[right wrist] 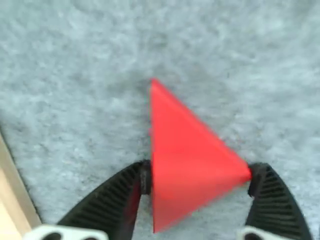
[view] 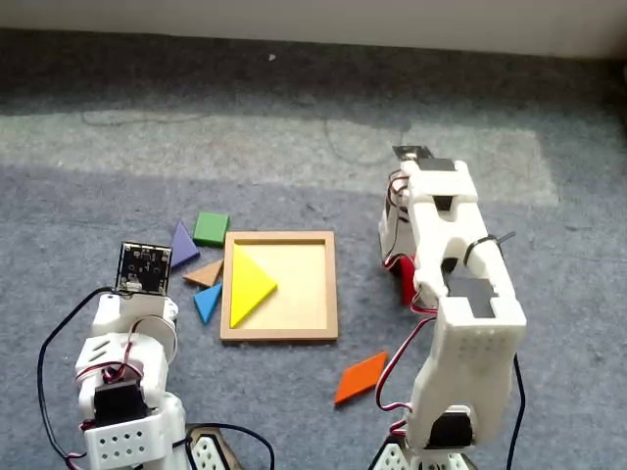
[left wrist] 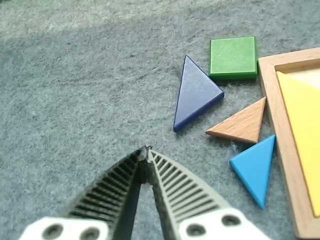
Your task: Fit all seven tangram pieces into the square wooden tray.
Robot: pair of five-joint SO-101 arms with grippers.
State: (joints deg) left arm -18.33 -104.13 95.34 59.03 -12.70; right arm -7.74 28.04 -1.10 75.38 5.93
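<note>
Your right end effector (right wrist: 197,181) is open around the red triangle (right wrist: 182,150).
Your left end effector (left wrist: 145,157) is pressed together; a yellow triangle (view: 249,284) lies in the tray (view: 279,335).

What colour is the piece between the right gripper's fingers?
Red; the triangle shows best in the right wrist view.

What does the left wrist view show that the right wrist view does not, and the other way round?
Left wrist view, not the right: the shut left gripper, the green square, purple triangle, wooden triangle, blue triangle and yellow triangle. Right wrist view, not the left: the right gripper open around the red triangle. Both: the rim of the wooden tray and the grey carpet.
</note>
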